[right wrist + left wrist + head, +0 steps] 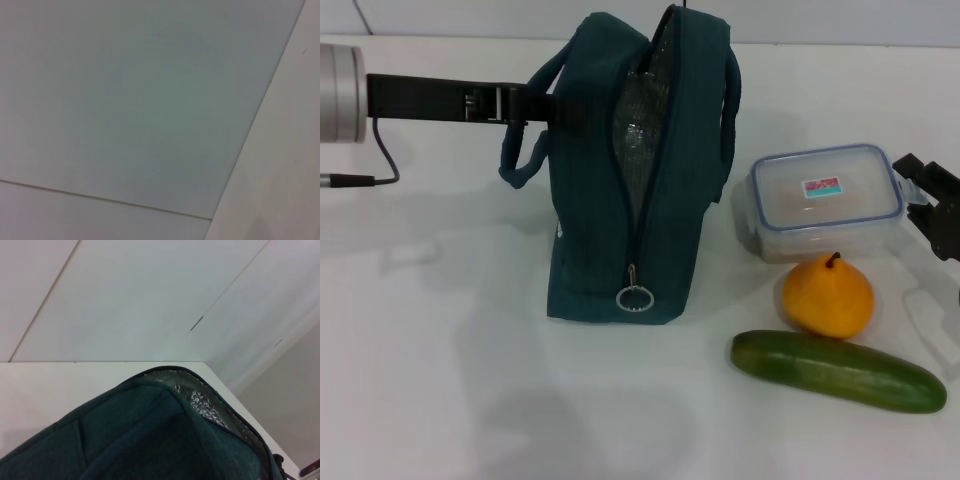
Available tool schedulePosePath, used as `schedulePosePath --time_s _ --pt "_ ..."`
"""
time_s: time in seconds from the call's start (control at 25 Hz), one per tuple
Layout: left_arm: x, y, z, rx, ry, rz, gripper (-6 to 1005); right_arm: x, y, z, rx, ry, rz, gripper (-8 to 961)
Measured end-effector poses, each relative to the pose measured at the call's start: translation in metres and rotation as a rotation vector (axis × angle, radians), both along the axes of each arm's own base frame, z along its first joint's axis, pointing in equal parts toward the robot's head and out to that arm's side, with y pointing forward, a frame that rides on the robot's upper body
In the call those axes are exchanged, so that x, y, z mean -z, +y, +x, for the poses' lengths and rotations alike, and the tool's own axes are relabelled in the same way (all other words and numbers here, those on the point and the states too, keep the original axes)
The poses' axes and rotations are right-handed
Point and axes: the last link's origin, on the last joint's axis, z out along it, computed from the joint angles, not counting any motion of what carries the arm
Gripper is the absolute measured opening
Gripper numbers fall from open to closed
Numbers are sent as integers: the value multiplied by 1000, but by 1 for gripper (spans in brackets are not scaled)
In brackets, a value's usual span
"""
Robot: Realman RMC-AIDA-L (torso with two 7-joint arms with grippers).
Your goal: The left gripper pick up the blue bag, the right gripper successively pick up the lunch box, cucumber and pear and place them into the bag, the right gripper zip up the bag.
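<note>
A white table [440, 380] is being shown from above, its matte surface carrying soft grey shadows, with a pale wall line running along its far edge. The blue bag [620, 200] is standing upright near the middle of the table, its top gaping open so that the silver foil lining [645, 110] is being exposed, and its zipper ring pull [634, 298] is hanging low on the near end. The left gripper [542, 105] is being extended from the left, level with the bag's upper part, and is meeting the bag at its left loop handle [525, 150]; whether its pincer is closed on the fabric cannot be told. To the right of the bag, the lunch box [825, 200] is lying flat with its blue-rimmed lid on. Just in front of it the pear [828, 296] is resting, and the cucumber [838, 371] is lying nearest the robot, just beside the pear. The right gripper [932, 205] is being seen at the right edge, just beside the lunch box; its pincer is partly open, though whether it is moving cannot be told. In the left wrist view, the bag's rim [165, 440] is being framed against white wall panels [150, 300]; the right wrist view is showing only plain pale panels [150, 100].
</note>
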Motion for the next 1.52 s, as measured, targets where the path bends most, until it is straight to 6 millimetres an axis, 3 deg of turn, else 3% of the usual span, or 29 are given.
schedulePosePath --time_s 0.44,0.64,0.84,1.52 --pt "-1 1 2 7 2 2 70 0 0 1 0 -4 -1 296" --pt "0 1 2 7 1 1 70 0 1 -1 -9 -1 -8 233" --pt "0 1 1 5 1 0 71 0 0 2 42 70 -37 97" --pt "0 0 0 3 2 0 72 -1 0 0 30 84 -44 97"
